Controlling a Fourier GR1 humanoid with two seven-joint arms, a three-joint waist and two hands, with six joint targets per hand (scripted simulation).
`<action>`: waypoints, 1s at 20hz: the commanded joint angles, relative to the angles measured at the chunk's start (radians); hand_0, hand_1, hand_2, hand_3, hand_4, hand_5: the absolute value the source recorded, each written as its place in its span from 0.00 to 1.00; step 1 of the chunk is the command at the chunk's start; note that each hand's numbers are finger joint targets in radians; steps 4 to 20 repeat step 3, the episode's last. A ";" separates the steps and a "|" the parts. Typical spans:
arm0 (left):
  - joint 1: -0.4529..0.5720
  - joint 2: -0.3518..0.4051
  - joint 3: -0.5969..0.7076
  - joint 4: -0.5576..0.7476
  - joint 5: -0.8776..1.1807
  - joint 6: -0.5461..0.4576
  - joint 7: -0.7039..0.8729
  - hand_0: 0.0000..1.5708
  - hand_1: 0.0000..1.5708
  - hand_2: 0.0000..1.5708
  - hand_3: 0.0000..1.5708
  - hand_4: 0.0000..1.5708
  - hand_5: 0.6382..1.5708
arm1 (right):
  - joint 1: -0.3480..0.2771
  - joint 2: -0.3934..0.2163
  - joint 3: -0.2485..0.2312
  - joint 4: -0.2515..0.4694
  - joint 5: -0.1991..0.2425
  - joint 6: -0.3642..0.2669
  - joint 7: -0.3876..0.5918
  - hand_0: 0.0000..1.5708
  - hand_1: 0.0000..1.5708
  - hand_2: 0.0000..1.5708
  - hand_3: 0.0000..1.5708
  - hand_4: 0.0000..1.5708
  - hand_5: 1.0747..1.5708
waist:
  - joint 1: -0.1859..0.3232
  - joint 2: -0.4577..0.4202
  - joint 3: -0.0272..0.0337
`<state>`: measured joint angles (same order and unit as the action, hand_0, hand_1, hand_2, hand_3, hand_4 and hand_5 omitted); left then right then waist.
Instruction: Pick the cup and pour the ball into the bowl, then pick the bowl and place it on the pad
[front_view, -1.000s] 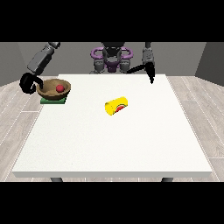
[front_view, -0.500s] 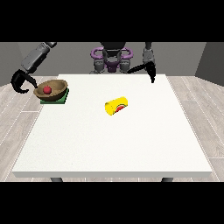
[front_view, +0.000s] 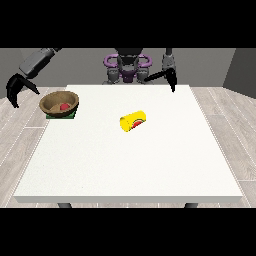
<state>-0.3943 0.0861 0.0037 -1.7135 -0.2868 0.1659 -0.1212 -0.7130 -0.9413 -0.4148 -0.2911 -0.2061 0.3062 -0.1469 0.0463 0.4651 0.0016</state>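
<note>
brown bowl holding a red ball, sitting on a green pad at the white table's ten o'clock corner.
a yellow cup lies on its side near the table's centre, well apart from the bowl. the hand at the view's left hangs beyond the table edge at nine o'clock of the bowl, fingers spread and holding nothing. the hand at the view's right hangs over the one o'clock edge; i cannot tell how its fingers lie.

Pad mostly hidden under bowl; ball partly hidden, perhaps by rim.
</note>
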 joint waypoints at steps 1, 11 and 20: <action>0.003 -0.026 -0.042 -0.055 -0.030 0.009 0.092 0.00 0.00 0.00 0.00 0.00 1.00 | -0.053 -0.074 -0.014 0.009 -0.014 0.068 0.068 0.00 0.00 0.17 0.10 0.00 0.85 | -0.017 -0.019 0.0005; -0.011 -0.020 0.004 0.088 -0.005 0.010 0.028 0.00 0.00 0.00 0.00 0.00 1.00 | -0.080 -0.114 -0.018 -0.025 -0.040 0.161 0.147 0.00 0.00 0.12 0.18 0.00 0.86 | -0.033 -0.112 -0.0025; -0.011 -0.020 0.004 0.088 -0.005 0.010 0.028 0.00 0.00 0.00 0.00 0.00 1.00 | -0.080 -0.114 -0.018 -0.025 -0.040 0.161 0.147 0.00 0.00 0.12 0.18 0.00 0.86 | -0.033 -0.112 -0.0025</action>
